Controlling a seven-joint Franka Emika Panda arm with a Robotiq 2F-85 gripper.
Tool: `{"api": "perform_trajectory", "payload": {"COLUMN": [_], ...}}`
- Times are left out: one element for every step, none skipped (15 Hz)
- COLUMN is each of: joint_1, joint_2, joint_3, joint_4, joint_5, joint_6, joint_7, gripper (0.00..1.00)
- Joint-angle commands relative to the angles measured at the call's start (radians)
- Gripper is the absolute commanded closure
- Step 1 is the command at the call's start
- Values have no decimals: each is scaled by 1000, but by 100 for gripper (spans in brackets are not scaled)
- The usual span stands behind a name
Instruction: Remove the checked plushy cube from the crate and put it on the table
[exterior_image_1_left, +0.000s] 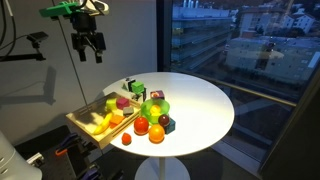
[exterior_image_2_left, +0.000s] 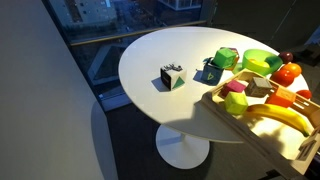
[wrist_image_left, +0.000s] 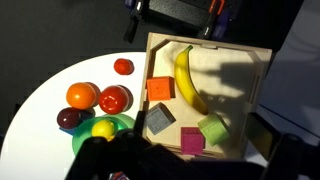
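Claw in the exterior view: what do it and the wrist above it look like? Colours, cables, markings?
The claw is black and two-pronged, under a dark wrist that carries a bright green part on top. What looks like a thin dark cable hangs beside it. No markings are legible at this size.

Round white table (exterior_image_2_left: 150, 50) carries the crate (exterior_image_2_left: 240, 126), checked plushy cube (exterior_image_2_left: 172, 76) and toy fruit (wrist_image_left: 82, 95)

Cube (exterior_image_2_left: 172, 76) — seemingly black-white checks
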Motion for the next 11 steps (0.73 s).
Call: {"api": "perform_trajectory", "payload": {"joint_1": [-24, -29, -37, -45, -53, -47, -53, -56, -56, -56, -56], "joint_2": [-122, -143, -168, -185, -198, -146, -164, -177, -184, -186, -186], "joint_3": [-21, -23, -27, -29, -32, -18, -21, -22, -23, -23, -23], "joint_4": [-60, -69, -76, -79, -81, -59, -65, -70, -74, -75, -76], "joint_5": [67, 77, 82, 87, 90, 75, 76, 77, 77, 77, 77], "joint_6": [-1, -1, -6, -10, -16, -6, -7, -7, -7, -7, -7], "joint_7": [13, 19, 16, 17, 18, 0, 1, 1, 1, 1, 1], "gripper": [0, 0, 0, 0, 0, 0, 0, 0, 0, 0, 0]}}
